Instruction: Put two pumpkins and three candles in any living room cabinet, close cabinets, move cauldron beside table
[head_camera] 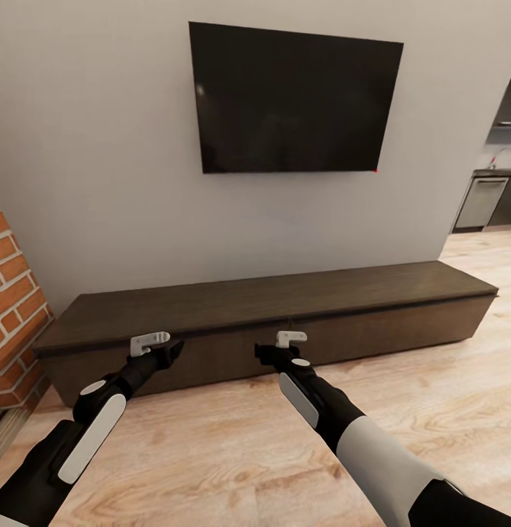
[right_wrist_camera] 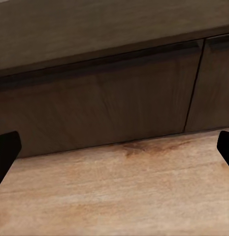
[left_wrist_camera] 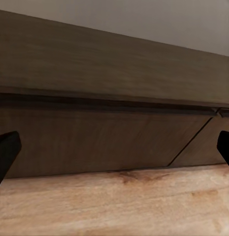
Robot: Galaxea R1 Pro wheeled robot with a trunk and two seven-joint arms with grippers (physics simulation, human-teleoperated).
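The robot faced the closed dark-brown cabinet [head_camera: 285, 315] below the wall TV [head_camera: 292, 99], its left gripper [head_camera: 162, 350] and right gripper [head_camera: 274, 351] both spread wide and empty near the drawer fronts, likeliest needing a fingertip hooked squarely under the top lip before pulling straight back.

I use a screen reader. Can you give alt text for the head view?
Both grippers, left and right, reach toward a closed dark cabinet on a wood floor. A TV hangs above; brick at left.
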